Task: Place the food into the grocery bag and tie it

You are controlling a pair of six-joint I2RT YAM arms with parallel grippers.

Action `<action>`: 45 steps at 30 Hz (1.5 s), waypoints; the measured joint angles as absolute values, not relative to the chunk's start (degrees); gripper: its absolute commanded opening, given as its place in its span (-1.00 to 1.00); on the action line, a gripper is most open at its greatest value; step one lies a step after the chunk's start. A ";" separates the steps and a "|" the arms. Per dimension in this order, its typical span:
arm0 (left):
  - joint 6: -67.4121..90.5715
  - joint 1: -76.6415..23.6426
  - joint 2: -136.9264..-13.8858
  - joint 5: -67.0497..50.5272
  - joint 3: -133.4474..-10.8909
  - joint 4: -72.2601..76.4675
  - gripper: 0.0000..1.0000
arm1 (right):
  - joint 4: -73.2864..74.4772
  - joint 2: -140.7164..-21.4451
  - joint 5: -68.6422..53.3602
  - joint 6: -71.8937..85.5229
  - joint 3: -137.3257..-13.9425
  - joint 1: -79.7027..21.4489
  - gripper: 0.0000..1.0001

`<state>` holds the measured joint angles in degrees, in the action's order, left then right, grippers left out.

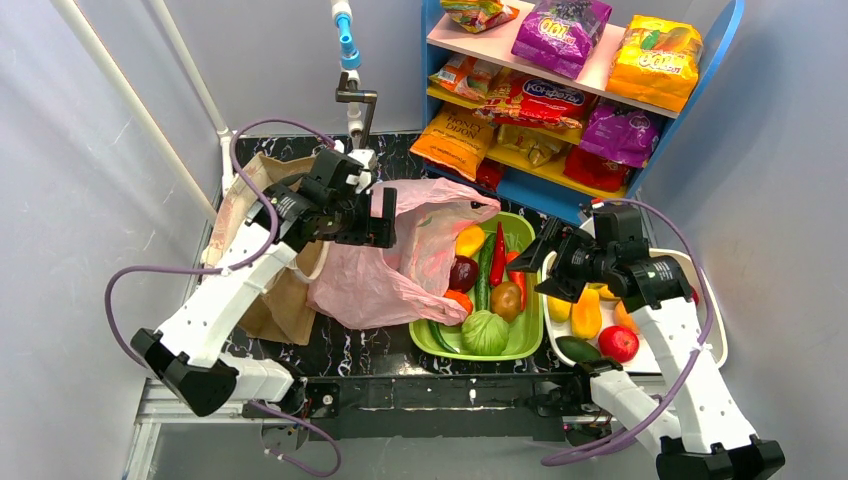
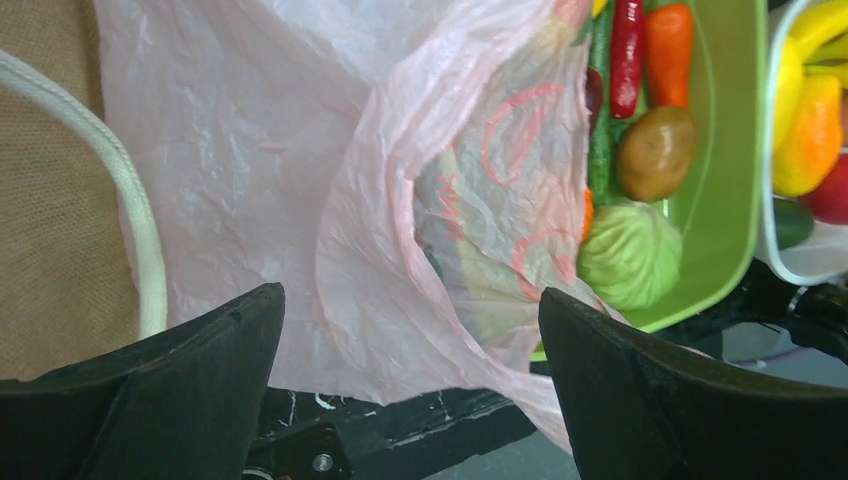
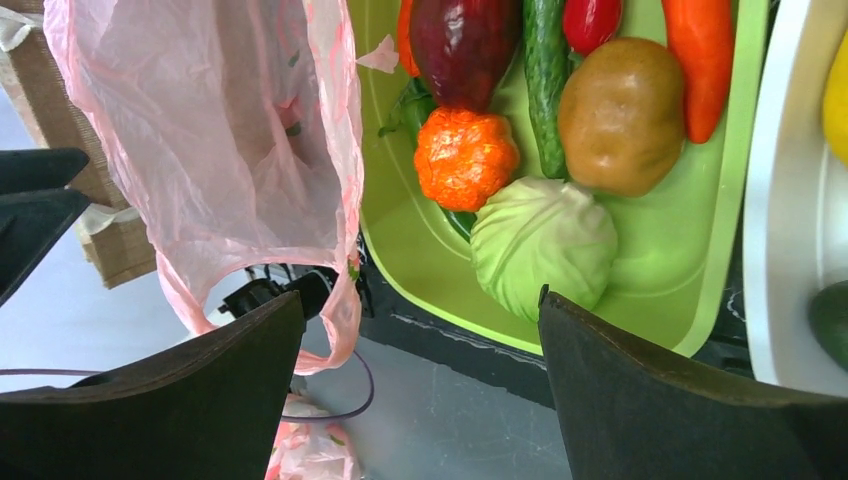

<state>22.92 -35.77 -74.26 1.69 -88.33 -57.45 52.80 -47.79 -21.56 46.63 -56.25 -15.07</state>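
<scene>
Your left gripper [image 2: 408, 295] and right gripper [image 3: 420, 295] both gape wide, empty. The bag [image 1: 400, 265] sags over the tray's [image 1: 527, 338] left edge; food [image 1: 506, 298] could miss its collapsed mouth.

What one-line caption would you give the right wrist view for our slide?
Open right gripper hovers over green tray of vegetables beside the pink bag.

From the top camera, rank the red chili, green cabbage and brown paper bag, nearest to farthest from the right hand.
1. Red chili, just left of the right hand.
2. Green cabbage, below-left in view.
3. Brown paper bag, far left.
</scene>
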 measured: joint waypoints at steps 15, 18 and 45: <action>22.68 -35.77 -91.07 9.50 -92.07 -54.81 -0.46 | 52.16 -57.21 -21.34 35.92 -60.23 -15.09 0.88; 22.70 -35.77 -93.65 10.61 -93.58 -55.13 -0.88 | 51.62 -58.59 -21.10 35.40 -60.23 -15.20 0.87; 27.81 -34.57 -92.99 25.28 -104.44 -69.84 -1.00 | 29.28 -73.41 -6.33 46.94 -53.84 -30.48 0.92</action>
